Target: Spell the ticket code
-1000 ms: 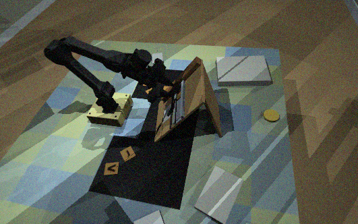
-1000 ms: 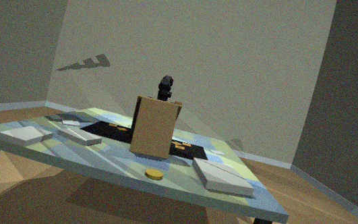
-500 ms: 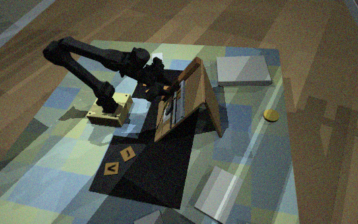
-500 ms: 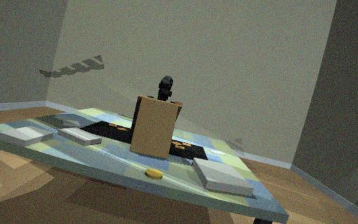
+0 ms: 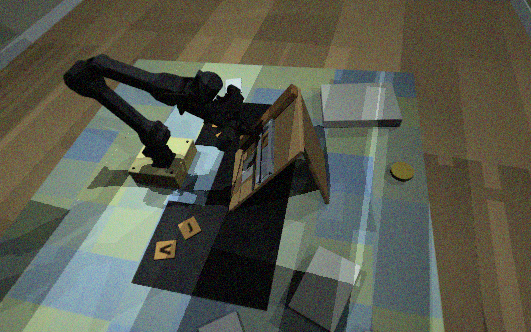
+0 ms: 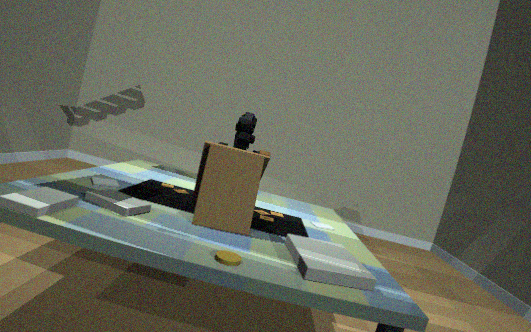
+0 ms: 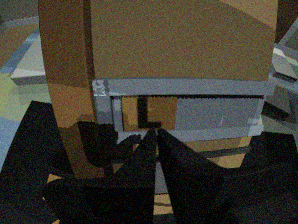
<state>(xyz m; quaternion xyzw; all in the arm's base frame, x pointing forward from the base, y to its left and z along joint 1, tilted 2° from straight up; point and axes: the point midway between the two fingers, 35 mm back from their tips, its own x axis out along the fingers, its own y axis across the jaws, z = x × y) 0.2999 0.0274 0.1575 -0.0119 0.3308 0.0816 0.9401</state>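
Observation:
The wooden board [image 5: 286,131] [image 6: 230,190] [image 7: 185,40] leans upright. Its grey rail [image 7: 220,88] holds one tile with L [image 7: 167,107], near the rail's left end in the wrist view; the channel right of it is bare. My gripper [image 7: 155,134] is shut and empty, its fingertips together at the L tile's lower edge. Whether they touch it I cannot tell. A V tile [image 5: 165,250] and a J tile [image 5: 189,228] lie on the dark mat [image 5: 242,250]. More tiles [image 6: 276,214] [image 6: 266,218] lie at the board's other side. The ticket's code is hidden or unreadable.
A large grey block [image 5: 357,102] [image 6: 332,260] and a yellow disc [image 5: 401,171] [image 6: 228,258] are behind the board. Another grey block [image 5: 322,290] [image 6: 117,202] lies beyond the mat. A raised wooden side strip [image 7: 65,75] stands left of the rail in the wrist view.

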